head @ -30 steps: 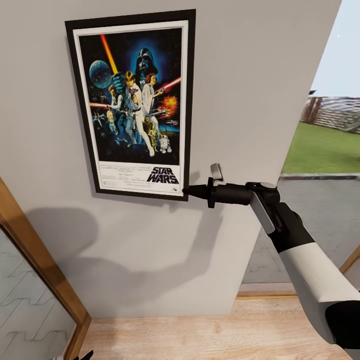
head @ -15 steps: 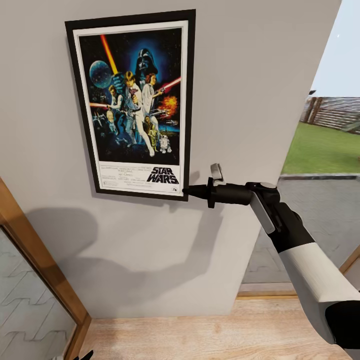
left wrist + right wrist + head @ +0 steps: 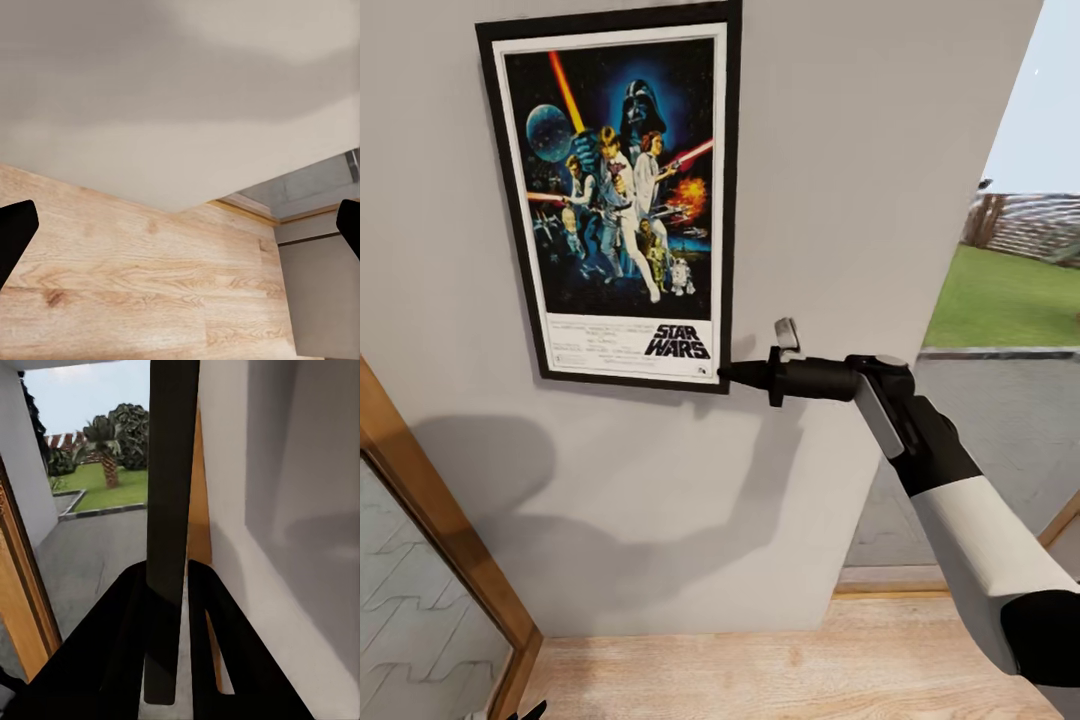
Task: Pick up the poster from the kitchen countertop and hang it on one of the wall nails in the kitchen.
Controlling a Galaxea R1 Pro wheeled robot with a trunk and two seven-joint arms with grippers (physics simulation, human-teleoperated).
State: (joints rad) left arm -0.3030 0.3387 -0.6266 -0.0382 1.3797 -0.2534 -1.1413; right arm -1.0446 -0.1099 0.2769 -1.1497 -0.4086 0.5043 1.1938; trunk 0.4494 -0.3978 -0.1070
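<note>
edgewise, right gripper (image 3: 166, 607) pinches poster (image 3: 171, 510).

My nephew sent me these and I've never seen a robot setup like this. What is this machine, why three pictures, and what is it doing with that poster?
It is a simulated two-armed robot on wheels, steered by a person. The big picture comes from a camera on its head. There, the right arm reaches toward a grey wall and its right gripper pinches the lower corner of the framed Star Wars poster, held a little way off the wall. The other two pictures come from cameras near each gripper. The right wrist camera looks along the two dark fingers, closed on the poster's black frame edge seen side-on. The left wrist camera shows the left gripper's fingertips far apart, holding nothing, above a wooden floor.
</note>
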